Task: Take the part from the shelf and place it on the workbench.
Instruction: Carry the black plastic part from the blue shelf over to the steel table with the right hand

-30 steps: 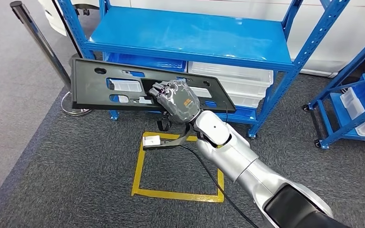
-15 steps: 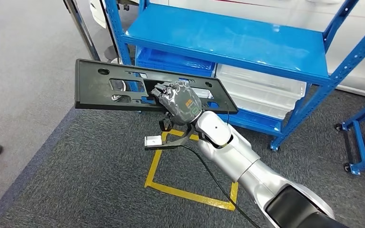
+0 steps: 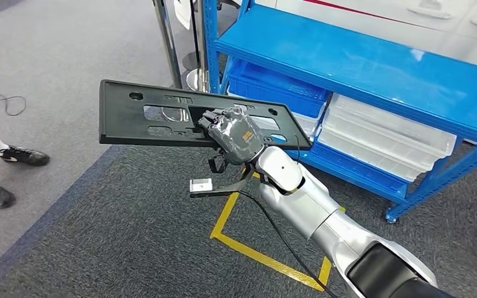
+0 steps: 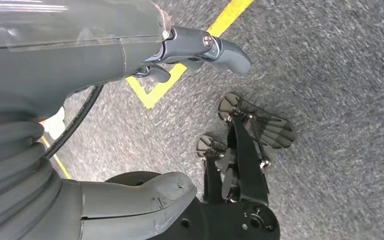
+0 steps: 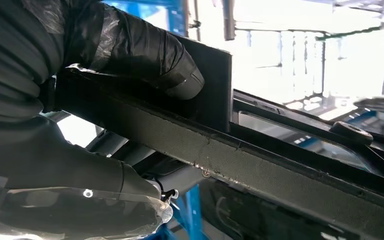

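Right hand (image 3: 233, 133) is clamped on the part (image 3: 143, 115), a long black panel with cutouts, fingers hooked through a middle opening and holding it flat out in front, up off the floor. The right wrist view shows the fingers (image 5: 145, 50) wrapped over the panel's edge. Left hand (image 4: 130, 45) hangs down by the carpet (image 4: 340, 75) with nothing in it; thumb and fingers look apart.

Versus a second ago, the whole view has swung: the blue shelf (image 3: 372, 62) has slid off to the right, and the yellow tape square (image 3: 267, 257) has shifted right too, so that's the camera turning. The part sits the same in the hand. A person's shoes (image 3: 22, 155) now show at the left.
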